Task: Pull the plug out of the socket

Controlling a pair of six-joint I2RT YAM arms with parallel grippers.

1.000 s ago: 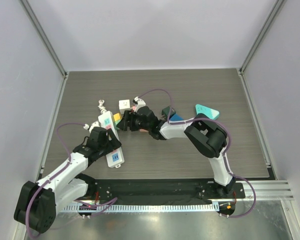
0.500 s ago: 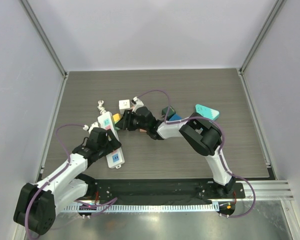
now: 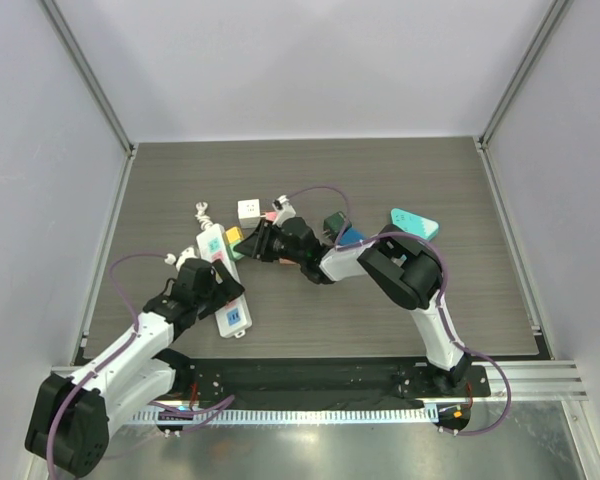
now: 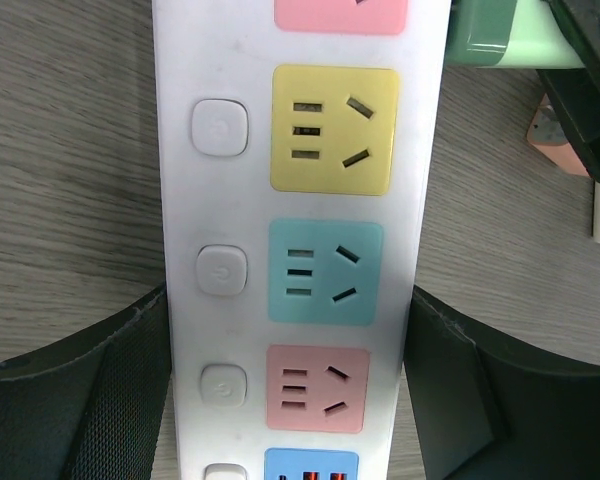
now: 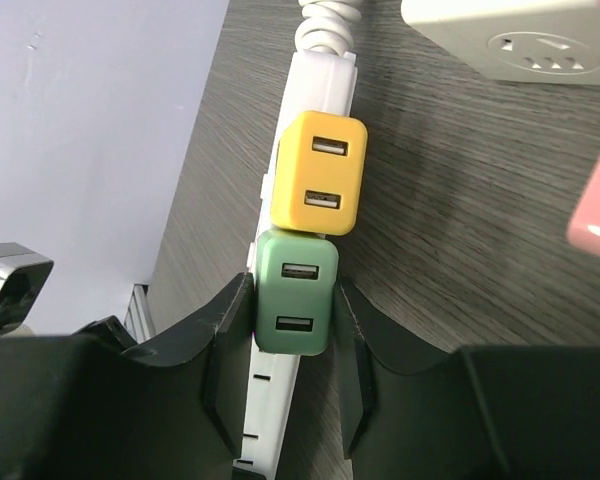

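Power strip (image 3: 223,285) sits at 8 o'clock from centre of table (image 3: 408,336). Left gripper (image 4: 285,385) is clamped across it. Right gripper (image 5: 292,345) pinches green plug (image 5: 295,295), seated on strip's 3 o'clock side. Yellow plug (image 5: 319,172) touches it at 12 o'clock.

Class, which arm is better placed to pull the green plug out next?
Right: the right gripper clamps the green plug; the left gripper is shut on the power strip, bracing it.

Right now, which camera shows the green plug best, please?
The right wrist view: the green plug sits large, centred between the fingers. The left wrist shows only a corner; the top view, a speck.
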